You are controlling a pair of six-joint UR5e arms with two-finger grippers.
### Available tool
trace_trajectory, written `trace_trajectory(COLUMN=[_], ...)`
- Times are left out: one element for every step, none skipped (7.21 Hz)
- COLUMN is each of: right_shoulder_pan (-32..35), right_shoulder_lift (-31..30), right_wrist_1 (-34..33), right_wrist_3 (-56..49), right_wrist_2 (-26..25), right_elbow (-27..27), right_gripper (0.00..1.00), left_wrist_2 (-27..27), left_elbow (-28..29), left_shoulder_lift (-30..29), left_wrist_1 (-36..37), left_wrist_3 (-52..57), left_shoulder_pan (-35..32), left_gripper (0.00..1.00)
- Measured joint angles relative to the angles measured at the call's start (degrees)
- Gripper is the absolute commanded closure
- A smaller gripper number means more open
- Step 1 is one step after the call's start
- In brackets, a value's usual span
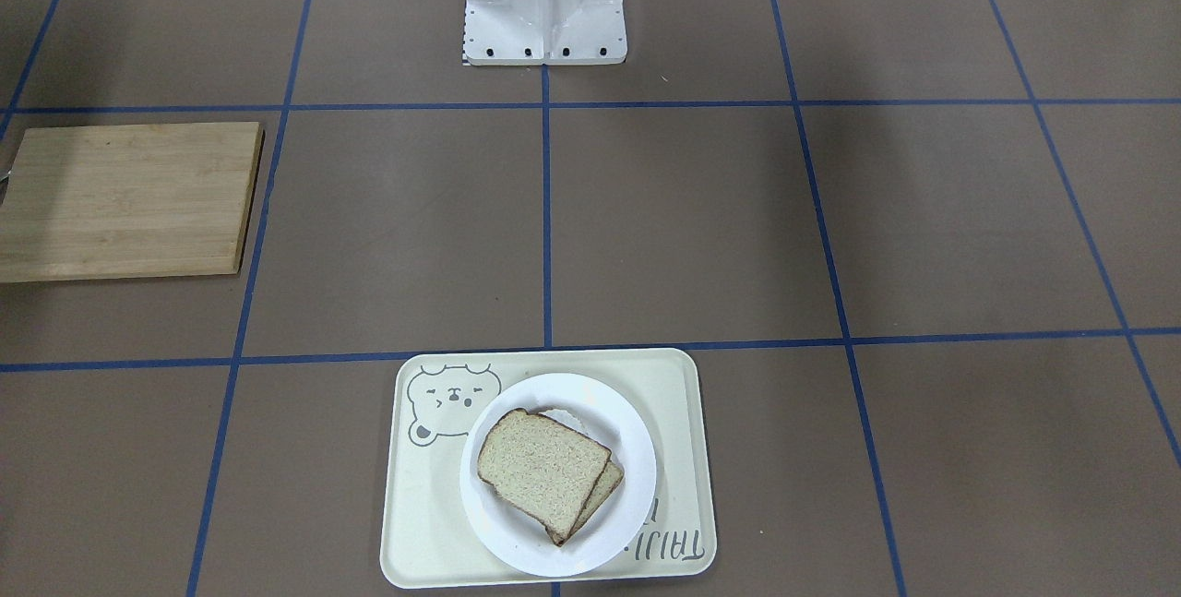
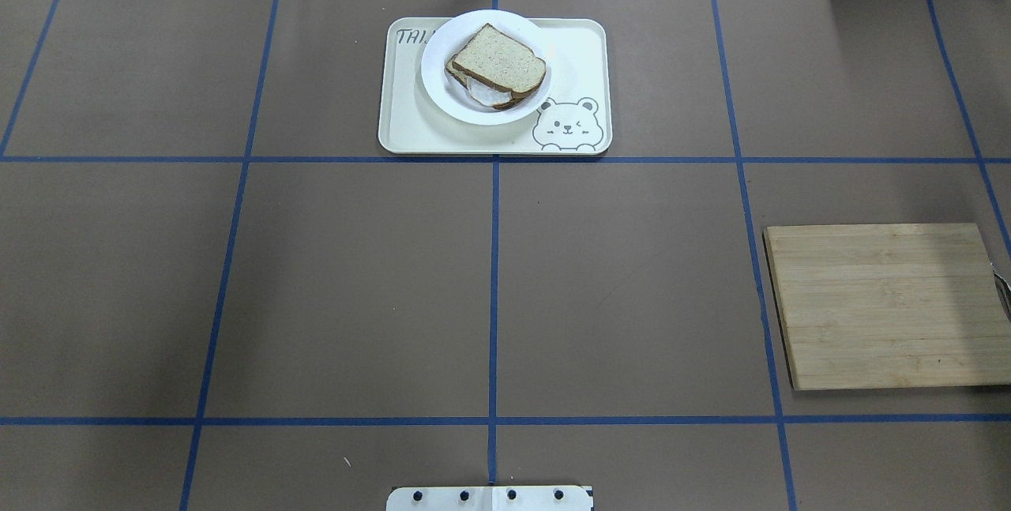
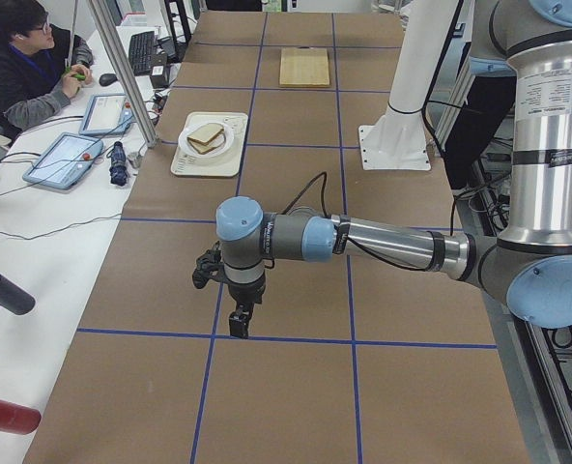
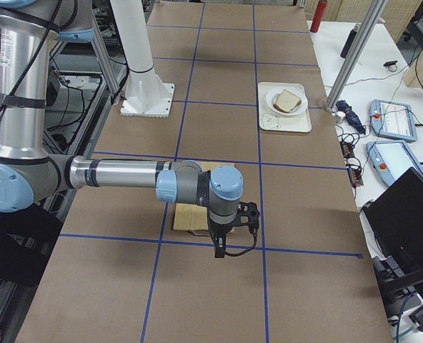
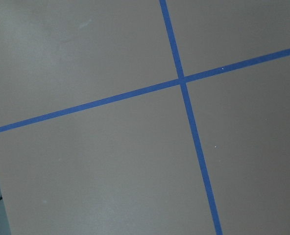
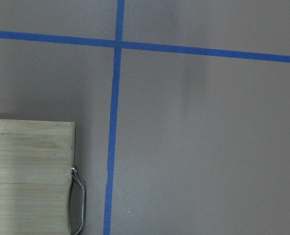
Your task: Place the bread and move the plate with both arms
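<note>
All done, seemingly: bread (image 1: 542, 466) on plate (image 1: 637, 477), on tray (image 1: 406, 532), lower centre. Cannot tell finger spread for left gripper (image 3: 240, 318) or right gripper (image 4: 219, 249).

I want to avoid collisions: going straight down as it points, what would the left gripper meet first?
Probably only the bare table, near a crossing of blue tape lines; nothing else shows under the left gripper.

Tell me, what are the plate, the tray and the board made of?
Plate: smooth, shiny white, probably ceramic or hard plastic; the look can't settle which.
Tray: matte cream, likely plastic, given its rounded corners and printed bear.
Board: wood, maybe bamboo; it shows pale strips with grain lines and no paint.
</note>
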Motion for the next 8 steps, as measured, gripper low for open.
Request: trace_trajectory(right_shoulder_pan=[-0.02, -0.02, -0.02, -0.02, 0.02, 0.03, 0.01, -0.01], right_shoulder_lift=[0.02, 0.02, 0.02, 0.02, 0.02, 0.02, 0.02, 0.02], right_wrist_1=[0.02, 0.02, 0.02, 0.02, 0.02, 0.02, 0.02, 0.04], right_wrist_3=[-0.02, -0.06, -0.07, -0.08, -0.08, -0.07, -0.05, -0.06], right_wrist_2=[0.02, -0.02, -0.05, -0.06, -0.06, -0.06, -0.07, -0.08], right_elbow=[0.07, 0.10, 0.13, 0.13, 0.13, 0.13, 0.13, 0.06], right_gripper=[0.00, 0.00, 0.00, 0.00, 0.00, 0.00, 0.00, 0.00], left_wrist_2=[-3.24, -5.73, -6.67, -6.81, -6.83, -6.82, -6.82, -6.82], left_elbow=[0.56, 0.89, 0.90, 0.78, 0.66, 0.58, 0.57, 0.58], left_shoulder_lift=[0.05, 0.12, 0.08, -0.08, -0.33, -0.52, -0.58, -0.48], left_wrist_1=[-0.07, -0.31, -0.47, -0.49, -0.51, -0.52, -0.52, -0.53], left_wrist_3=[-1.08, -3.17, -4.73, -5.39, -5.46, -5.43, -5.39, -5.36], left_shoulder_pan=[0.00, 0.00, 0.00, 0.00, 0.00, 0.00, 0.00, 0.00], left_gripper=[0.02, 0.02, 0.02, 0.02, 0.02, 0.02, 0.02, 0.02])
